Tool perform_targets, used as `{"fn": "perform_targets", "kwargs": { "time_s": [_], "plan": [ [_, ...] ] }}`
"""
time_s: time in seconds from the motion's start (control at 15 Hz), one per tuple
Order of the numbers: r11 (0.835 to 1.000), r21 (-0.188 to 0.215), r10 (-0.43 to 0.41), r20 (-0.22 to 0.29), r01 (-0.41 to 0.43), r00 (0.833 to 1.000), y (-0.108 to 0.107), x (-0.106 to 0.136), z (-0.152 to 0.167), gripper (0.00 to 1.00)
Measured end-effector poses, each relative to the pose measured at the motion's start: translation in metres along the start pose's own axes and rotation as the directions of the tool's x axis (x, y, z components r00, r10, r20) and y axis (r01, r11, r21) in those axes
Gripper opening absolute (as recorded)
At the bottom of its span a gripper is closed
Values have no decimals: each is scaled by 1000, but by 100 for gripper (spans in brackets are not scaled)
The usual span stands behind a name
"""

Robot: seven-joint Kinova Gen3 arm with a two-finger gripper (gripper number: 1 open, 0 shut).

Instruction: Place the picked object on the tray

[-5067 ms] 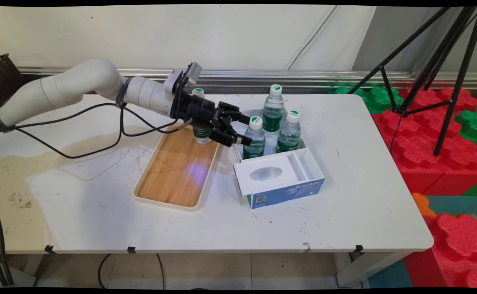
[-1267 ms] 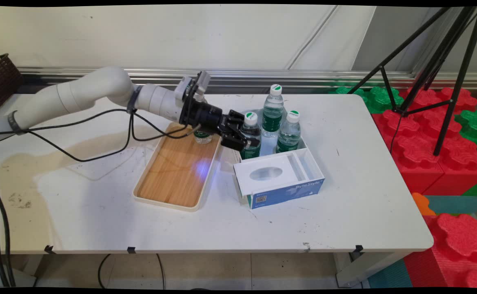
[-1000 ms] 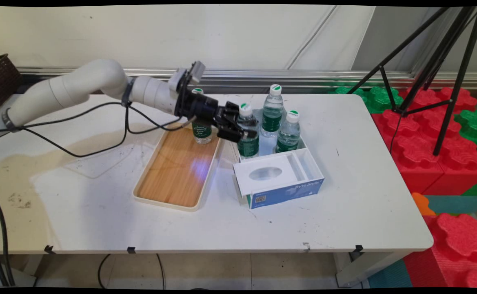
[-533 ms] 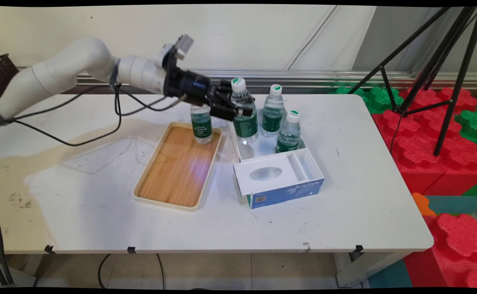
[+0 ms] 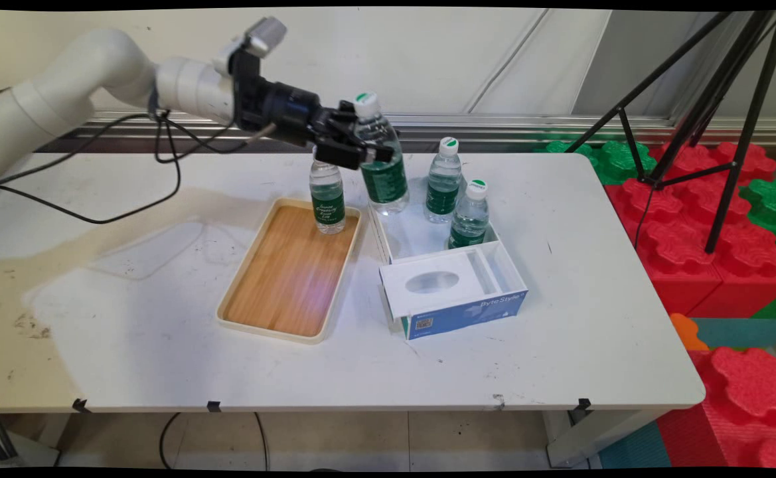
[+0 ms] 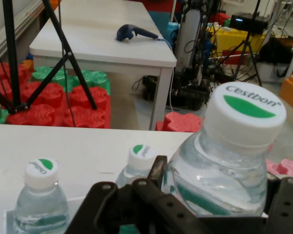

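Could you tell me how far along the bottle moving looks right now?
One bottle on the tray stands on the wooden tray. The gripper holds a lifted bottle in the air above the box. Two bottles remain inside: back bottle, front bottle.

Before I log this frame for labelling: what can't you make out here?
- Tray bottle: cap hidden by the gripper, main view.
- Held bottle: lower body hidden by the black linkage, hand view.
- Box: small print beside the code unreadable, main view.
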Motion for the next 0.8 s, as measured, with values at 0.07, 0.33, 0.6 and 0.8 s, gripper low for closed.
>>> {"fn": "perform_targets", "kwargs": {
  "time_s": [0.07, 0.33, 0.6, 0.8],
  "plan": [
    [1000, -4, -6, 2, 6, 1000, 4, 3, -7, 0],
    [999, -19, -31, 22, 32, 999, 20, 2, -32, 0],
    [997, -34, -66, 61, 69, 996, 43, -9, -65, 0],
    [995, -41, -87, 88, 90, 992, 56, -21, -84, 0]
  ]
}}
